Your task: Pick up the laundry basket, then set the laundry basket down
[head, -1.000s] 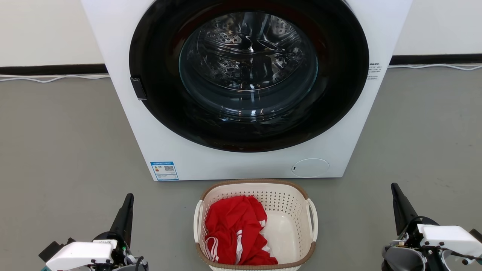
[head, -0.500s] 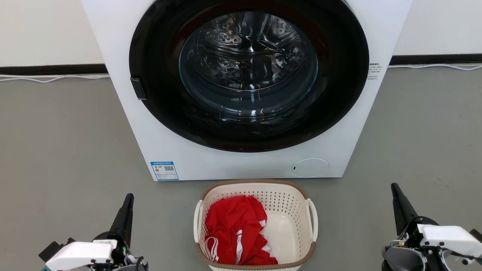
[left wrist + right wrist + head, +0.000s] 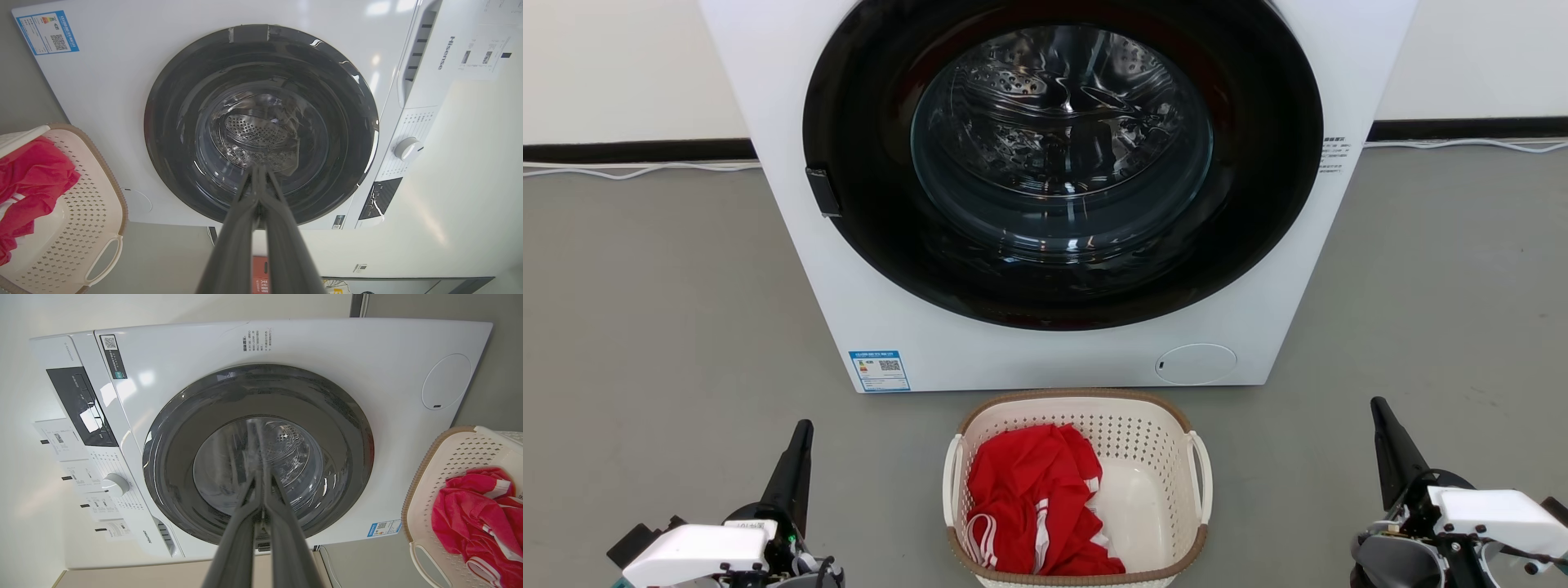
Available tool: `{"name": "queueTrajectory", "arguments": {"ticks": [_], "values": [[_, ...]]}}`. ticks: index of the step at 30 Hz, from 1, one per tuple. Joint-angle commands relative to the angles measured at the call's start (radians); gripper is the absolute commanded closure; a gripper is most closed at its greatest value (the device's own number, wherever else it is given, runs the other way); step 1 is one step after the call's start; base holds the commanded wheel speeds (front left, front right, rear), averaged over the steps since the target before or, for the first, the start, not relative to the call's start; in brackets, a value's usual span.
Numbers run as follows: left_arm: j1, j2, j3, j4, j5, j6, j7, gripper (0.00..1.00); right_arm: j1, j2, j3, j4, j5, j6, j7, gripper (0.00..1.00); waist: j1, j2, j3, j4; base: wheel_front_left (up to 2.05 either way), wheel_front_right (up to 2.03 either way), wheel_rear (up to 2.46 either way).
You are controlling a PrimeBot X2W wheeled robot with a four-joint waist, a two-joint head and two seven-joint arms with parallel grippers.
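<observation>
No movement: laundry basket [image 3: 1131, 437] between clenched left gripper [image 3: 802, 431] and clenched right gripper [image 3: 1379, 407], clear of both.

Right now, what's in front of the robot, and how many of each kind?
Washer: 1
Basket: 1
Red garment: 1
Grippers: 2 (left gripper, right gripper)
Total: 5

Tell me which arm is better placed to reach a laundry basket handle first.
Left, marginally. The left gripper sits slightly nearer the left handle of the laundry basket than the right gripper does to the right handle. Both are shut, touching nothing.
</observation>
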Motion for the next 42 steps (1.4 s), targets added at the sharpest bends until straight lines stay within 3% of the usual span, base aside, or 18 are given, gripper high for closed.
{"name": "queueTrajectory", "arguments": {"ticks": [1,42], "values": [[-0.056,0.01,0.031,-0.028,-0.005,-0.007,0.002,1.0,-0.028,-0.004,0.019,-0.031,0.006,0.007,0.008,1.0,0.0,0.0,0.0,0.0,0.0,0.0,0.0],[-0.056,0.01,0.031,-0.029,-0.005,-0.007,0.002,1.0,-0.028,-0.004,0.019,-0.031,0.006,0.007,0.008,1.0,0.0,0.0,0.0,0.0,0.0,0.0,0.0]]}}
